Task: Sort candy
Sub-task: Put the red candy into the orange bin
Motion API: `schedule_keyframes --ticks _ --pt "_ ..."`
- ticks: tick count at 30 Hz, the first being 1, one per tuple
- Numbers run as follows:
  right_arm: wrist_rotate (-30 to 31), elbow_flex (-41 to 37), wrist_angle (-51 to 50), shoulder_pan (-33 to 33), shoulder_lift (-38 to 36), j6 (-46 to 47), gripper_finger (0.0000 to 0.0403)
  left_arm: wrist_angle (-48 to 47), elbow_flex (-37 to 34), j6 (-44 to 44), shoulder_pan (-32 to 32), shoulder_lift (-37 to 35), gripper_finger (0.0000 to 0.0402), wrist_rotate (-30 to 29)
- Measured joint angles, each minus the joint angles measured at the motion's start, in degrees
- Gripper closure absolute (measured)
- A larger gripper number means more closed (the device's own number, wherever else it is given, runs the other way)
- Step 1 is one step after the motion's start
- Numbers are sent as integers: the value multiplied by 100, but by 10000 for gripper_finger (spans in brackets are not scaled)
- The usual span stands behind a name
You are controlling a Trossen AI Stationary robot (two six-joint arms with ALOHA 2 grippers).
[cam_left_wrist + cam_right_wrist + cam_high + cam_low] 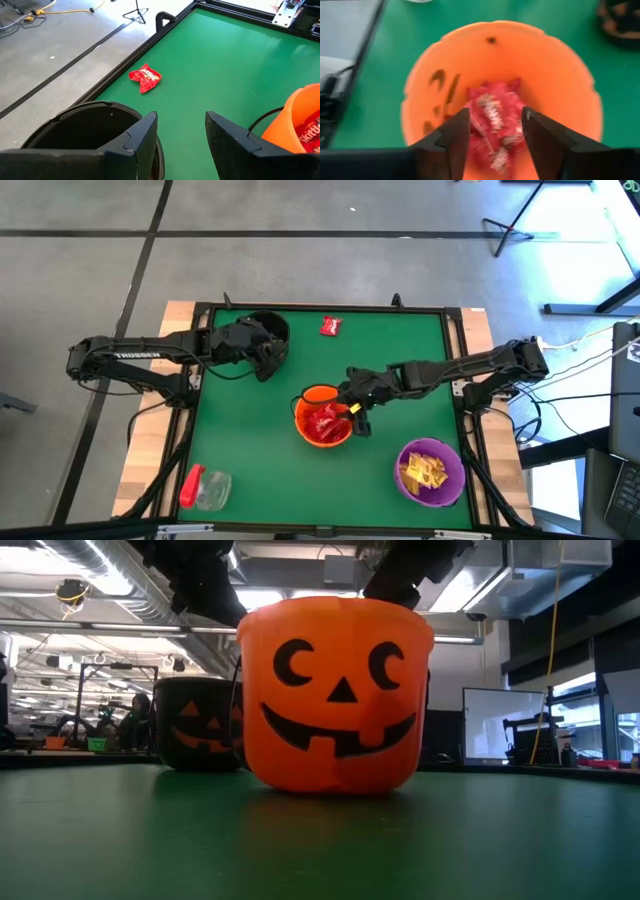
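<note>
Candy [493, 127] fills the orange bucket [312, 395] directly beneath our released right gripper [495, 131]; our left gripper [181, 142], also released, hovers at eleven o'clock.

Inside the orange bucket [502, 95], the red candy [495, 125] is blurred in the right wrist view, and no single packet can be told apart. The print on the lone red candy packet [145, 78] on the table [240, 70] is too small to read. In the low view, the black bucket [195, 725] at left centre is partly hidden behind the orange bucket, and both arms are cut off by the frame's top edge. The black bucket's interior is seen only as darkness in the left wrist view. At the lower right of the high view, the yellow candy [424, 471] in the purple bucket [432, 472] is too small to count.
</note>
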Motion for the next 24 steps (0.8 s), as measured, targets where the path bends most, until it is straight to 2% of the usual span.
schedule_keyframes --ticks 5,8,15,20,24 --pt "782 6 4 -339 -30 -7 192 -1 0 2 4 0 245 -4" --pt "972 7 12 -789 0 25 187 0 0 20 4 0 245 -7" --pt "543 9 384 -2120 422 19 186 20 0 491 -105 -38 245 -45" --pt "358 39 713 -2815 966 -133 186 73 0 882 -103 -74 245 -103" --pt "363 509 468 -3214 1533 -170 186 71 0 1034 -105 -76 245 -279"
